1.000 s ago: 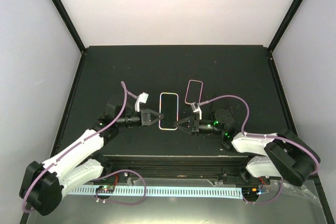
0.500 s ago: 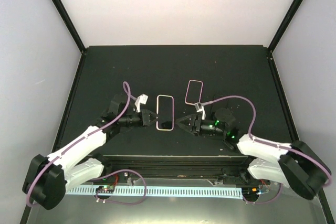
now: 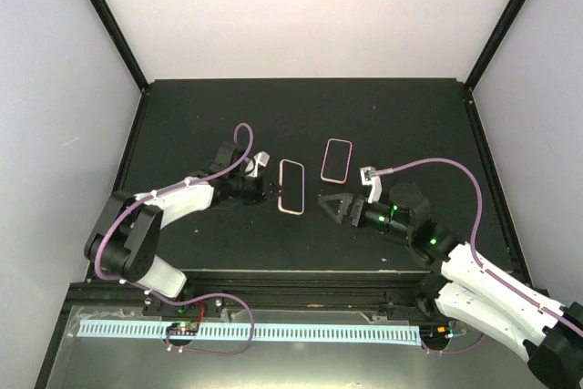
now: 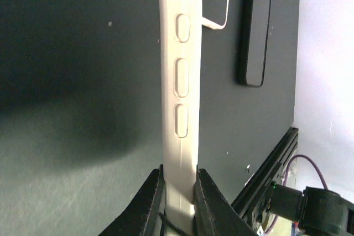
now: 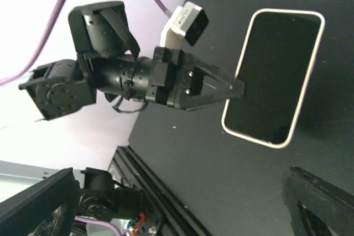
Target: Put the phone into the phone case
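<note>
A matte black tabletop (image 3: 228, 116) sits between plain white walls (image 3: 301, 15). The left gripper (image 3: 271, 187) pinches a white rubbery phone case (image 3: 291, 187) by its edge. A dark, pink-rimmed rectangular phone (image 3: 336, 159) lies flat just beside it. The right gripper (image 3: 330, 207) hovers near, jaws spread wide, holding nothing.

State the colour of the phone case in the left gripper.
Cream-white. The phone case, pinched by the left gripper, shows best in the left wrist view.

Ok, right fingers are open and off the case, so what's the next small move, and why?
Probably swing the right fingers toward the phone lying flat farther back and line them up over it. The left fingers are clamped on the edge of the phone case, and the phone is untouched, so grasping it seems next.
</note>
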You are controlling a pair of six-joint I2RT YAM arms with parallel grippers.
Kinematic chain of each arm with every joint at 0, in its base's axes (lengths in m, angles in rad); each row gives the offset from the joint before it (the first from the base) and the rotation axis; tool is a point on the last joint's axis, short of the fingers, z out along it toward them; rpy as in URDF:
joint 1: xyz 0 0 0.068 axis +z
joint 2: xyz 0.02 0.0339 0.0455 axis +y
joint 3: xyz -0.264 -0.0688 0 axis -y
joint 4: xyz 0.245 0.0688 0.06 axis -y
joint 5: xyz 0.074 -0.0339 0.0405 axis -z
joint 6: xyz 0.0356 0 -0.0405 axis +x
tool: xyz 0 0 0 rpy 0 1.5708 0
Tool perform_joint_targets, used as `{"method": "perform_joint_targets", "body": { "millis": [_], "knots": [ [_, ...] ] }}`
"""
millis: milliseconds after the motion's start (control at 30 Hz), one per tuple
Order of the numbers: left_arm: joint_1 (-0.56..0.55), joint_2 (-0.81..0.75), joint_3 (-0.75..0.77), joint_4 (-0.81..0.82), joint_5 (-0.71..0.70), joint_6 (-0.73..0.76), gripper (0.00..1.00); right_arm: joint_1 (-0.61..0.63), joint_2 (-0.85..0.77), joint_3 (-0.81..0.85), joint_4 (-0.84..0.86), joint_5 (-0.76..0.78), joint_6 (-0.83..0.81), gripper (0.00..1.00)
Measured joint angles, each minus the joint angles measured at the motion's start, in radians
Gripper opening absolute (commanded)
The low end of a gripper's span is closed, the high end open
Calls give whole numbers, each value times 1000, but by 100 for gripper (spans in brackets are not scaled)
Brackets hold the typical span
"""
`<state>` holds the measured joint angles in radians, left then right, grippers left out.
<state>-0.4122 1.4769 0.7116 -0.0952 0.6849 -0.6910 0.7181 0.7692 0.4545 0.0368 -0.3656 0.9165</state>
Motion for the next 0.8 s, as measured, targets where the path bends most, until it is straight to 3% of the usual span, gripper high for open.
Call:
{"method": "perform_joint_targets", "body": {
  "millis": [400,500,633,800],
  "knots": [
    [13,200,66,47,3,11,17,0,-49,13,-177,101,-78,100],
    [14,210,64,50,4,11,28,0,-60,17,-201,118,-85,100],
    [16,209,64,53,-1,30,51,0,-68,18,-214,132,-90,100],
    [19,170,55,11,-45,60,61,0,-76,18,-237,180,-98,100]
  ]
}}
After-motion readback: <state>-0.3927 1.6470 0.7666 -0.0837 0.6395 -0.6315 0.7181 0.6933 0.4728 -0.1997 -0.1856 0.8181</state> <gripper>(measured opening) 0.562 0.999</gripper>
